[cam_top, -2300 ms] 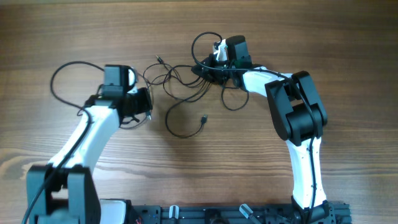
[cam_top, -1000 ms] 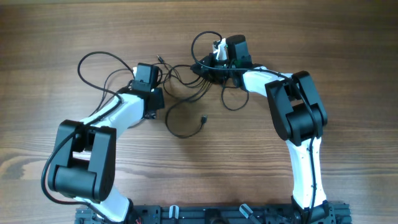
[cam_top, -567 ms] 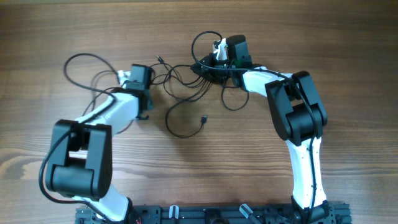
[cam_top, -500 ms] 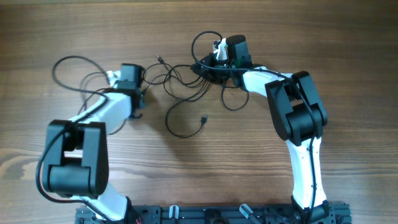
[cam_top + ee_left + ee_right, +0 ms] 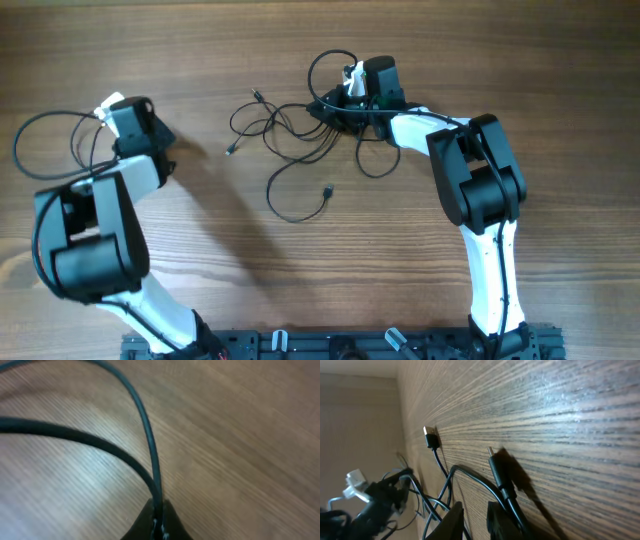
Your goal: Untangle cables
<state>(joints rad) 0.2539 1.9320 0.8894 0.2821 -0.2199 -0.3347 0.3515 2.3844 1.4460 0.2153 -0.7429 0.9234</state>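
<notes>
1. Left end effector (image 5: 157, 519): fingers (image 5: 142, 522) pressed together on a thin black loose cable (image 5: 147, 430). Only its wrist camera shows this. Two strands, one blurred and nearer the lens, run in and meet at the pinch.
2. Right end effector (image 5: 474, 519): the wrist view shows two dark fingertips (image 5: 454, 515) with a narrow gap between them. Strands pass close by; I cannot tell whether any is clamped.
3. The right wrist view also catches detail the overhead loses: a silvery plug (image 5: 431, 436) lying flat, and a dark plug (image 5: 495, 466) just beside the fingertips.
4. Overhead: the left end effector sits at the far left of the worktop (image 5: 450, 50). The loose cable loops wide beside it, well apart from the rest.
5. Overhead: the tangle of cables (image 5: 300, 125) lies upper centre, its loops crossing each other, with the right end effector over its right edge. One tail curves toward the near side and ends in a small plug (image 5: 328, 190).
6. Worktop: brown wood grain with a soft sheen. Beyond its edge, the right wrist view shows a plain beige wall (image 5: 355, 410).
</notes>
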